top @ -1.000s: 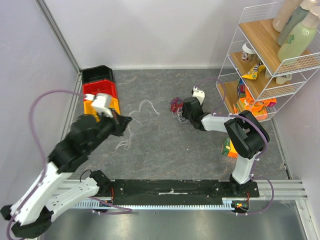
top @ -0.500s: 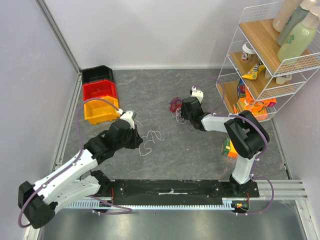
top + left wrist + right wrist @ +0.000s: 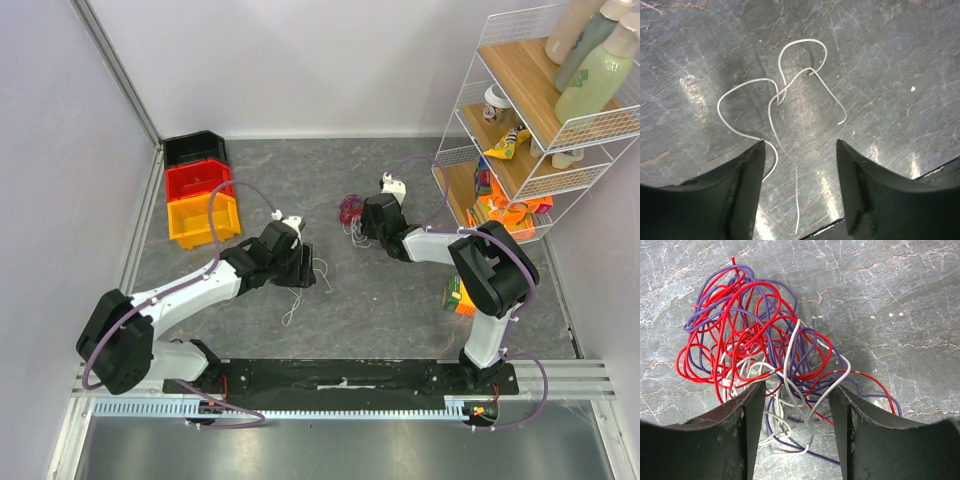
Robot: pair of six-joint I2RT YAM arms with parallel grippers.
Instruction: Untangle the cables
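Note:
A single white cable (image 3: pixel 785 85) lies loose in open loops on the grey table, and in the top view it shows as a thin strand (image 3: pixel 319 270) beside my left gripper (image 3: pixel 303 273). The left gripper (image 3: pixel 800 165) hangs open just above it, one end of the strand running on the table between the fingers, nothing gripped. The rest of the cables are a red, purple and white tangle (image 3: pixel 750 340) at mid-table (image 3: pixel 352 212). My right gripper (image 3: pixel 797 400) is open at its near edge (image 3: pixel 363 226), with white and purple loops lying between the fingers.
Black (image 3: pixel 195 148), red (image 3: pixel 200 178) and orange (image 3: pixel 203 218) bins are stacked along the left wall. A wire shelf unit (image 3: pixel 540 120) with bottles and packets stands at the right. A small green and orange box (image 3: pixel 458 295) lies by the right arm.
The left arm swung from beside the bins to mid-table with the white cable, then opened and let it drop onto the table. The right arm has not moved.

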